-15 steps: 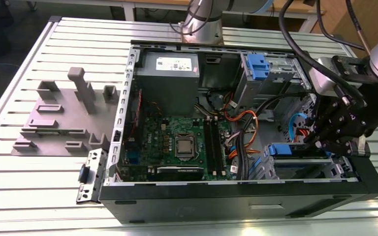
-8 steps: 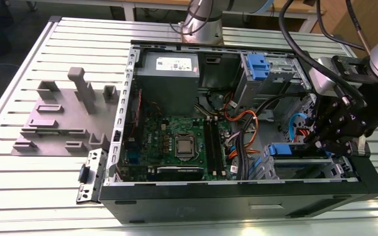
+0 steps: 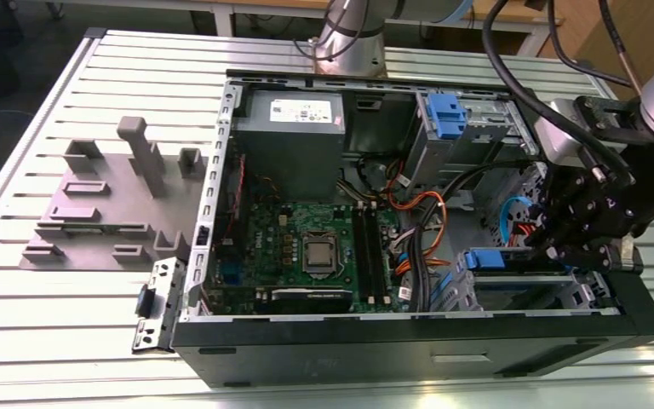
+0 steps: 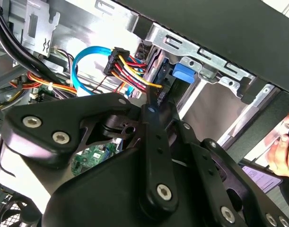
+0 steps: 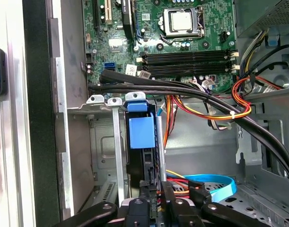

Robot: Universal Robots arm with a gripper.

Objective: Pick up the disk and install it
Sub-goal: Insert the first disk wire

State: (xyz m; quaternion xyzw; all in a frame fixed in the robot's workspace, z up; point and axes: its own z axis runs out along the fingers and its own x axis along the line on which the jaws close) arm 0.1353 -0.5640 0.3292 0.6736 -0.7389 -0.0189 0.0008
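Note:
The disk (image 3: 493, 260) stands on edge in the lower drive bay at the exterior view's right, with its blue rail tab showing. In the first wrist view the disk (image 5: 141, 133) sits in the metal bay slot, blue tab at its far end and its dark body running back towards my gripper (image 5: 154, 201). My gripper (image 3: 557, 244) hangs over the case's right side, directly behind the disk. Its black fingers are partly open at the disk's near end. In the second wrist view the gripper (image 4: 152, 105) converges just short of the blue tab (image 4: 182, 74).
The open computer case (image 3: 418, 336) holds a motherboard (image 3: 310, 247), a grey power supply (image 3: 299, 115), a blue latch piece (image 3: 446, 115) and cable bundles (image 5: 215, 101) beside the bay. A grey fixture (image 3: 111, 204) stands at the exterior view's left. A person's hand (image 4: 282, 149) is near the case edge.

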